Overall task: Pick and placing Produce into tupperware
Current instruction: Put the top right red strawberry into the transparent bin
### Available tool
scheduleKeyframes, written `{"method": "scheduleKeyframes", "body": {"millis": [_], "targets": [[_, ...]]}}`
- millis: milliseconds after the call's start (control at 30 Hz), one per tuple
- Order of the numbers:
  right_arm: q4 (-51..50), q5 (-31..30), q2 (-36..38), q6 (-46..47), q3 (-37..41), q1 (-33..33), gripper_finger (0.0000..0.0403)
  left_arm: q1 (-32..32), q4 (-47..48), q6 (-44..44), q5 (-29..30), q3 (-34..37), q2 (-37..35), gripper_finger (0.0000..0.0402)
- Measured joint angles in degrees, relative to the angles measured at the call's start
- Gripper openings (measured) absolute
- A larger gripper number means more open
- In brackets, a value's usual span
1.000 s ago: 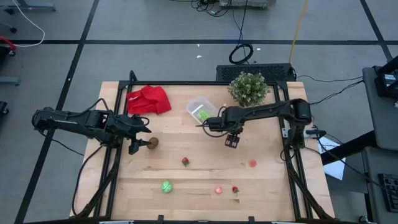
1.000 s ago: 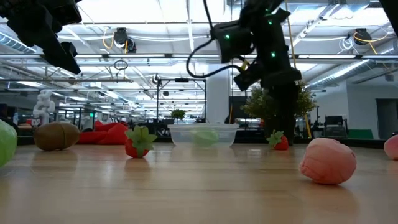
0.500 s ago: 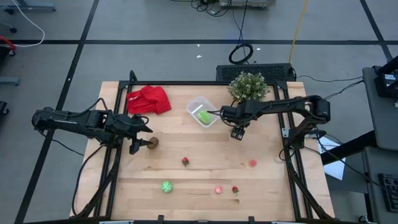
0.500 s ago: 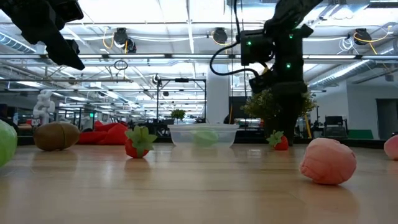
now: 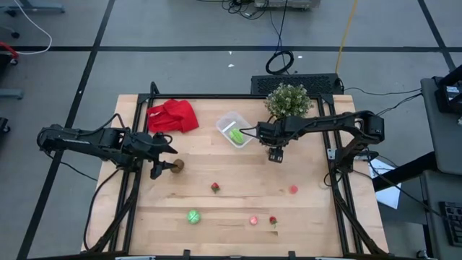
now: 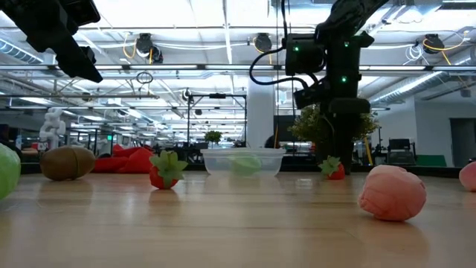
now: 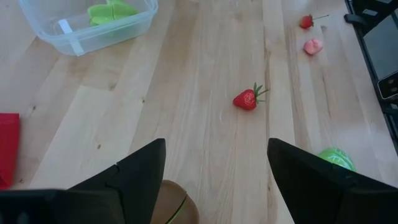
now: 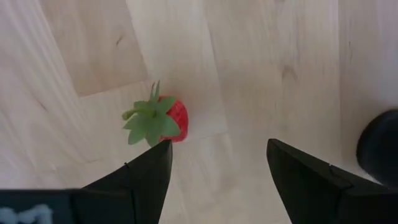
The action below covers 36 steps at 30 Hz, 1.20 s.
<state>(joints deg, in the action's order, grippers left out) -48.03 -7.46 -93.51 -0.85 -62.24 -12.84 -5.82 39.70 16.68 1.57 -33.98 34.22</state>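
**1. Change of state**

1.1 Over the last second my right claw [image 5: 274, 154] has pulled back across the worktop [image 5: 317, 217] and now hangs above it, just beside the tupperware [image 5: 229, 120]. Half a second ago it was already at this station; it has since held position.

1.2 Right claw fingers: spread wide, nothing between them. The right wrist view shows a small strawberry [image 8: 163, 121] lying on the bare wood below, close to one finger and not touched by it.

1.3 Left claw [image 5: 167, 163]: no movement in the same interval. Fingers spread wide, hovering with a brown toy fruit [image 5: 177, 165] at the gap between them, not gripped.

**2. Location of task items**

2.1 The tupperware holds one green piece [image 5: 235, 133].

2.2 Loose on the worktop, well apart from both claws on the side away from the tupperware: a strawberry [image 5: 215, 188], a pink piece [image 5: 292, 190], a green ball [image 5: 193, 216], a second pink piece [image 5: 253, 220] and a red piece [image 5: 273, 220].

**3. Meaning for the task**

3.1 Judgement: one item is stowed and most are outstanding. The strawberry under the right claw is its nearest candidate; the brown fruit is the left claw's.

**4. Markings**

4.1 No brand, label or writing is legible. Green indicator lights show on the right arm in the low view.
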Motion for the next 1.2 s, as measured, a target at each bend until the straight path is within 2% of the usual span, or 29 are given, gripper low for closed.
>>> {"method": "scheduleKeyframes", "body": {"millis": [400, 633, 1200], "targets": [[-3.97, 0.22, 0.00, -7.24, -0.02, 0.14, 0.0254, 0.00, 0.00, 0.29, 0.02, 0.00, 0.02, 0.0285], [-4.26, 1.81, 0.00, -10.57, -0.02, 2.46, 0.0254, 0.00, -0.26, 0.29, 0.02, 0.00, 0.01, 0.0285], [5.49, 1.51, -0.04, -20.23, 4.70, 3.44, 0.0254, 0.00, -0.92, 0.56, 0.02, 0.00, 0.01, 0.0285]]}}
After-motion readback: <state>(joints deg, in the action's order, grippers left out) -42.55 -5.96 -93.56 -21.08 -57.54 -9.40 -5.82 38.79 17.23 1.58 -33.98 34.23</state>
